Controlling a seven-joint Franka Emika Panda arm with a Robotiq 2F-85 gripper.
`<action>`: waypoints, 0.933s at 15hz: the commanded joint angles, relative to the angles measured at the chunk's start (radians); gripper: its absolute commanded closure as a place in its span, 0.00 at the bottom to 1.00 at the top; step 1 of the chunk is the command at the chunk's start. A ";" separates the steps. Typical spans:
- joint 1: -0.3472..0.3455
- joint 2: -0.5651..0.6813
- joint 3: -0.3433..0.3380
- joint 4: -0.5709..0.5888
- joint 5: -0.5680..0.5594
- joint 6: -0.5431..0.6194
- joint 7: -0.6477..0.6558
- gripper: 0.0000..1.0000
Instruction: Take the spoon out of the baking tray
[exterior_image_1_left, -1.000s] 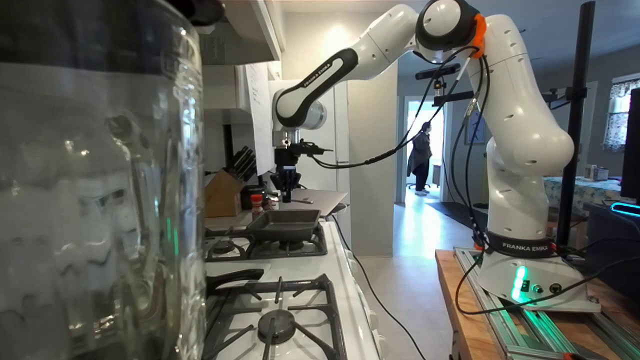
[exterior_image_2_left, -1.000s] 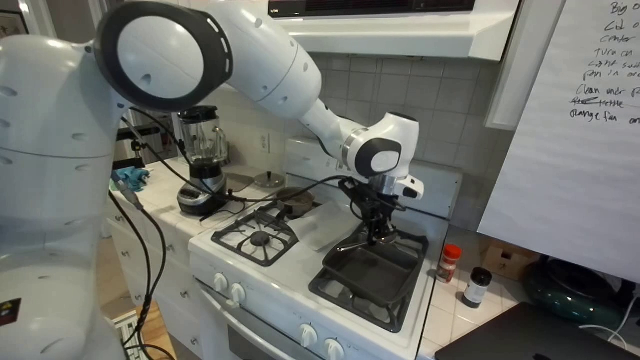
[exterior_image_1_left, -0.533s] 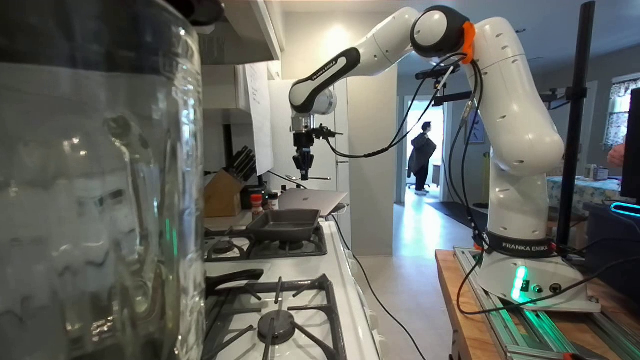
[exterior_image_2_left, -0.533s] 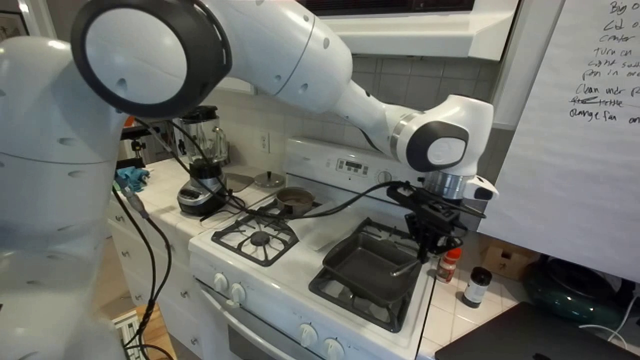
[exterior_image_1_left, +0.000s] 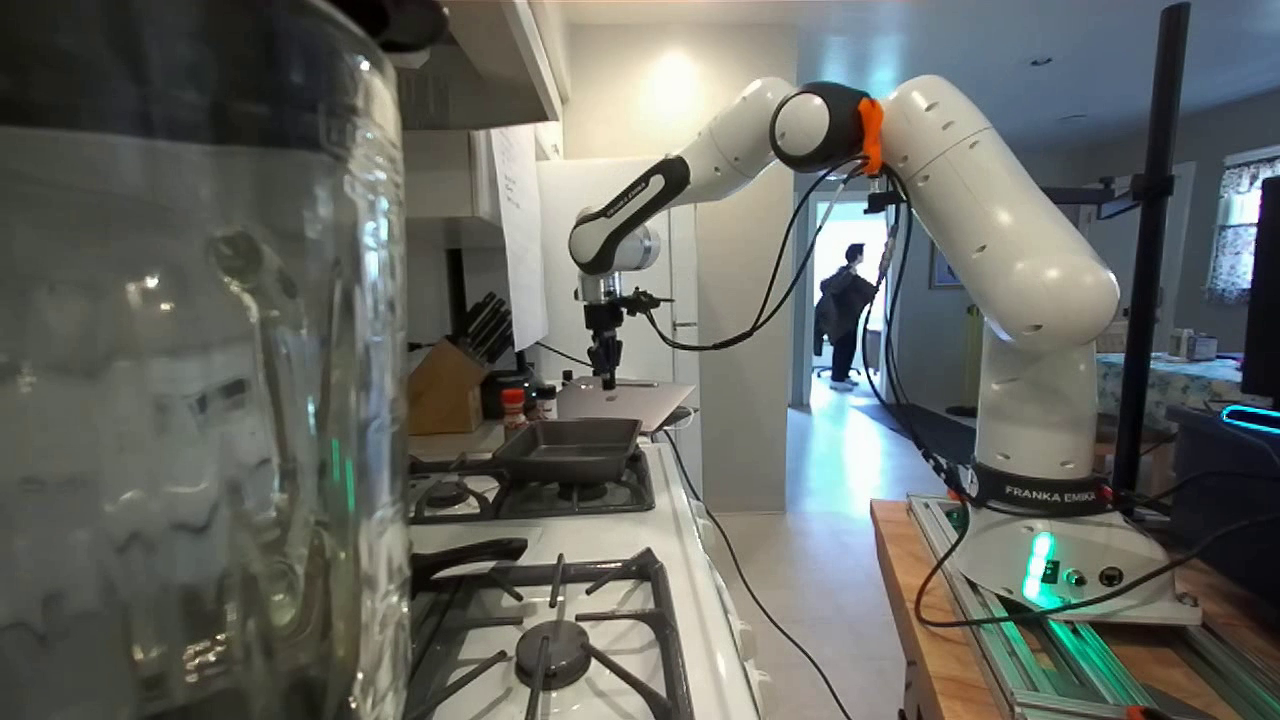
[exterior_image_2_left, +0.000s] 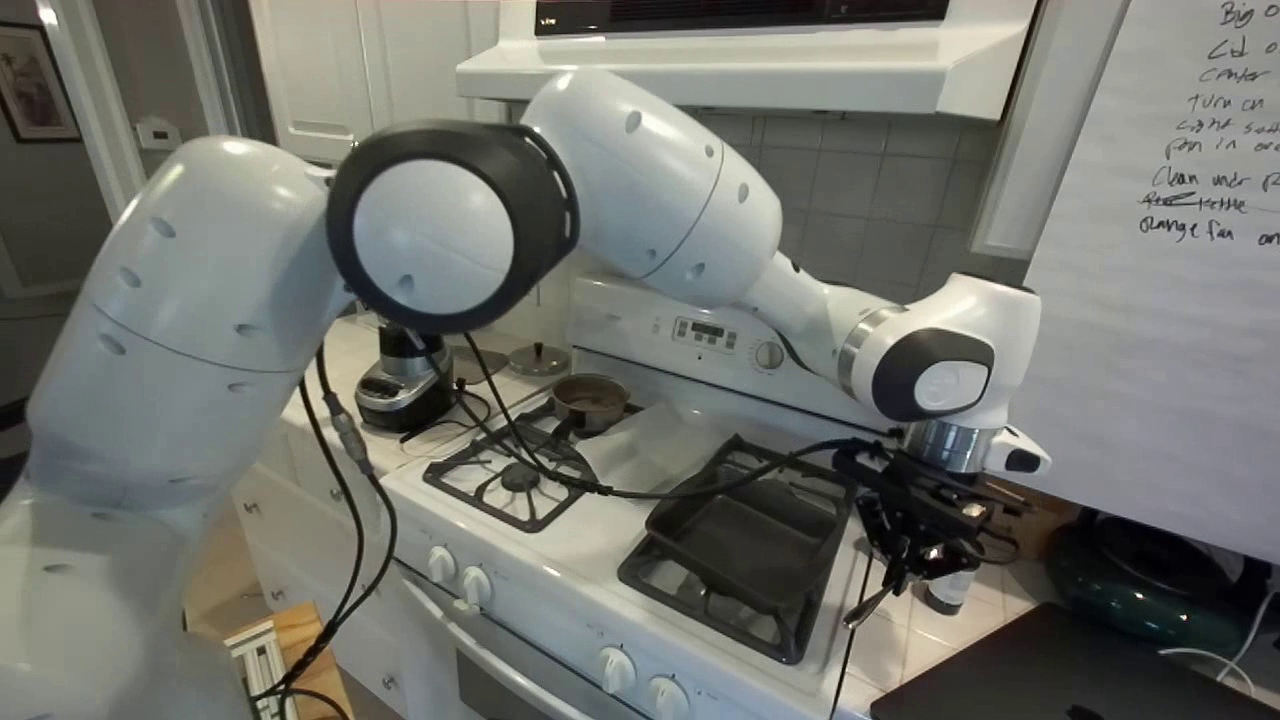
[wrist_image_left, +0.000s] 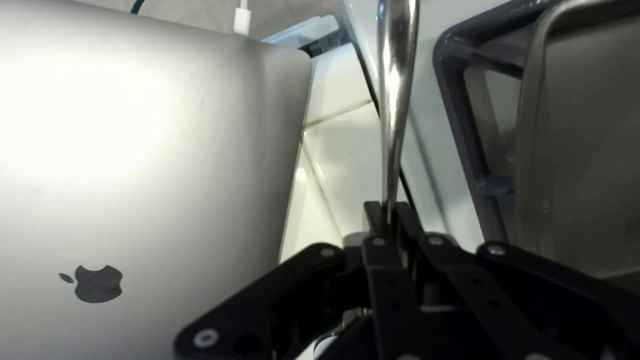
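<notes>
The spoon is silver metal. Its handle (wrist_image_left: 397, 65) points up and away in the wrist view, and it also shows in both exterior views (exterior_image_1_left: 640, 383) (exterior_image_2_left: 868, 606). My gripper (wrist_image_left: 391, 216) is shut on the spoon, pointing down; it shows in both exterior views (exterior_image_1_left: 608, 380) (exterior_image_2_left: 905, 575). It holds the spoon in the air above the tiled counter, beside the stove. The spoon's bowl is hidden behind the jaws. The dark baking tray (exterior_image_2_left: 755, 550) sits on the burner grate, with no spoon in it; it shows on the right in the wrist view (wrist_image_left: 585, 150).
A grey laptop (wrist_image_left: 150, 150) lies on the counter close beside the gripper. A red-capped bottle (exterior_image_1_left: 513, 405) and a dark-capped bottle (exterior_image_2_left: 943, 597) stand near the gripper. A green pot (exterior_image_2_left: 1150, 580), knife block (exterior_image_1_left: 445, 390) and hanging paper (exterior_image_2_left: 1160, 330) are close by.
My gripper has carried the spoon from above the baking tray over to the counter side, first rising, then coming down lower. The tray has not moved.
</notes>
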 joint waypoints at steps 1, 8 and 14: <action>-0.003 0.110 0.019 0.103 -0.039 0.016 0.008 0.98; -0.013 0.202 0.032 0.170 -0.043 0.066 0.006 0.98; -0.022 0.243 0.049 0.191 -0.034 0.065 -0.012 0.98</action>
